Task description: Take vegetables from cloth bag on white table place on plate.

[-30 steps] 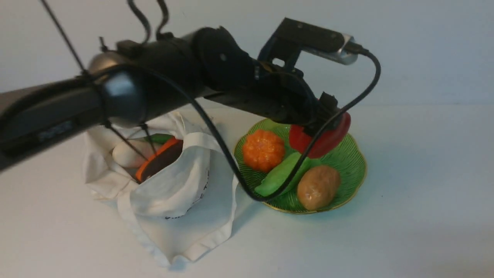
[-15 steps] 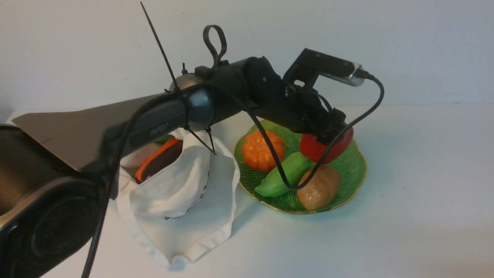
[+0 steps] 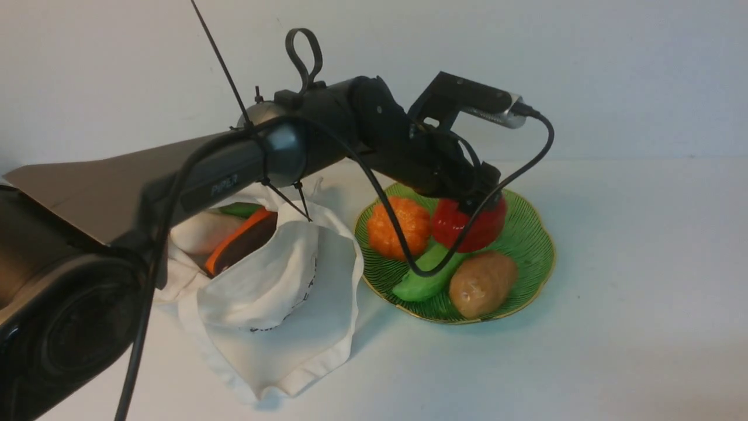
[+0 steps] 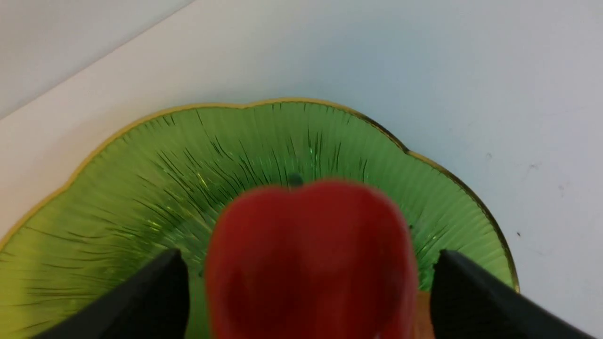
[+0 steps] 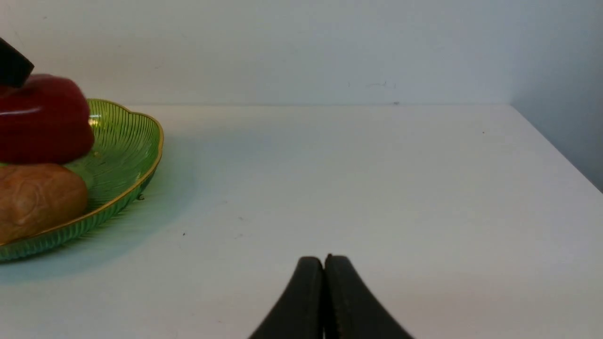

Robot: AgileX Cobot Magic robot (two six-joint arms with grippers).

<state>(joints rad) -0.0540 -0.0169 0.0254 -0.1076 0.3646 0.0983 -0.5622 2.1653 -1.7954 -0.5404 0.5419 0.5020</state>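
My left gripper (image 4: 308, 256) is spread wide around the red pepper (image 3: 467, 225) over the plate (image 3: 529, 245).
Its two fingers (image 4: 155, 292) flank the pepper with a slim gap on each side, pinching nothing. The pepper sits at the far middle of the green plate, just right of the orange piece (image 3: 397, 225) and behind the green vegetable (image 3: 423, 280) and potato (image 3: 482, 283). The cloth bag (image 3: 274, 292) slumps on the white table (image 3: 613, 292) left of the plate. My right gripper (image 5: 324, 263) is pressed together, low over the table right of the plate.
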